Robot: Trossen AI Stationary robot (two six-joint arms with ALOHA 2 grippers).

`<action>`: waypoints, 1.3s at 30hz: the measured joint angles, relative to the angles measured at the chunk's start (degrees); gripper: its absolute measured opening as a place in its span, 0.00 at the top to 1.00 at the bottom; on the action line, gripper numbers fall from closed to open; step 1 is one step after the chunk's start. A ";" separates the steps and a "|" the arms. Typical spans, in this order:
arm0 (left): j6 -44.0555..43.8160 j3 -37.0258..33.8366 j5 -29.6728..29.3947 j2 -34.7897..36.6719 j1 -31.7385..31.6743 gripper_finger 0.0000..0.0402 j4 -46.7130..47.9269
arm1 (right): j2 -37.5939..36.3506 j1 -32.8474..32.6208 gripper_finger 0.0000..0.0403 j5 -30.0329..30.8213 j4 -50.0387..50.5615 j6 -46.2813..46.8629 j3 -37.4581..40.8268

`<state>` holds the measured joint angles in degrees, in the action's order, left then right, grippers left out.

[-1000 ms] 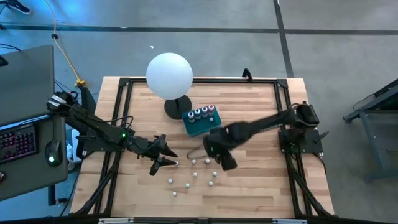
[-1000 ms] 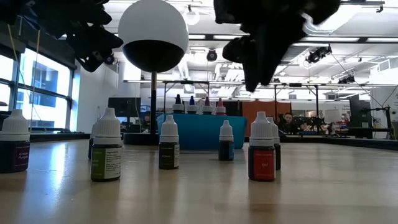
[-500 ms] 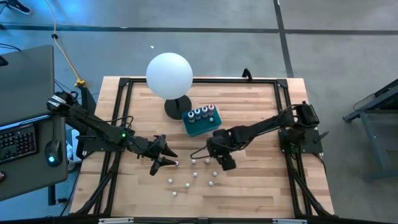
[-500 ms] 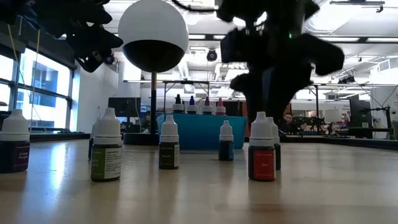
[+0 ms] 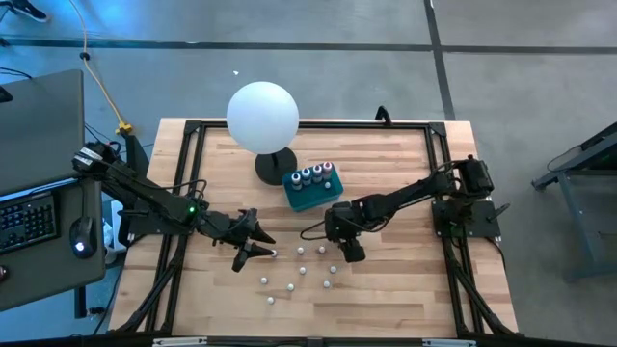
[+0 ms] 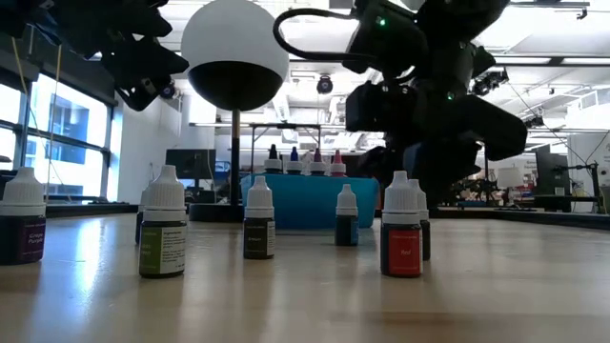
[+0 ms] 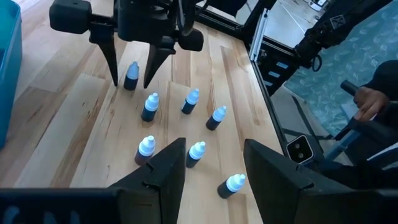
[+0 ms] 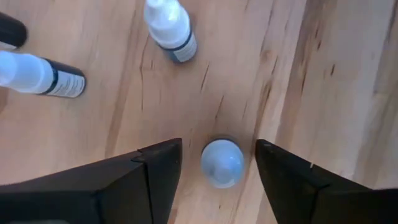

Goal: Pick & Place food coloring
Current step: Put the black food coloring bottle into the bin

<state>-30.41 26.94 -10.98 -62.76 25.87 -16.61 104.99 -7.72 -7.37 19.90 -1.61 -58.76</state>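
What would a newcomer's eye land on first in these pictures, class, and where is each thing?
The big white globe lamp on a dark stand dominates the table's far side, with the teal tray of coloured-top bottles beside it. Mid-table, the right gripper hangs open, fingers straddling one small white-capped dropper bottle among several scattered on the pale wooden table. The left gripper waits open nearby.

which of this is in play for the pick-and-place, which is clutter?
In play: right gripper, open around one food coloring bottle; loose bottles nearby; teal tray holding five bottles.
Just there: white globe lamp; left gripper, open, hovering; keyboard off-table.
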 joint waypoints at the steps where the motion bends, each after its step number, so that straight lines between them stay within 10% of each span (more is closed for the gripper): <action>1: 0.00 0.00 0.00 0.00 0.00 0.60 0.01 | 0.00 0.12 0.53 -0.11 -0.78 0.22 0.44; 21: 0.04 0.00 0.00 0.00 0.02 0.60 0.03 | -0.37 2.14 0.83 -3.89 4.92 2.94 -0.71; 31: 0.05 0.00 0.02 0.01 0.01 0.60 0.03 | -0.44 4.66 0.81 17.77 23.36 -6.69 -20.69; 39: -1.13 0.00 0.02 0.00 0.02 0.60 0.04 | -0.48 15.30 0.81 17.75 21.84 -5.51 -21.95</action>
<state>-31.54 26.94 -10.96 -62.76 25.88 -16.57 104.51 7.58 10.38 41.74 -7.12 -80.72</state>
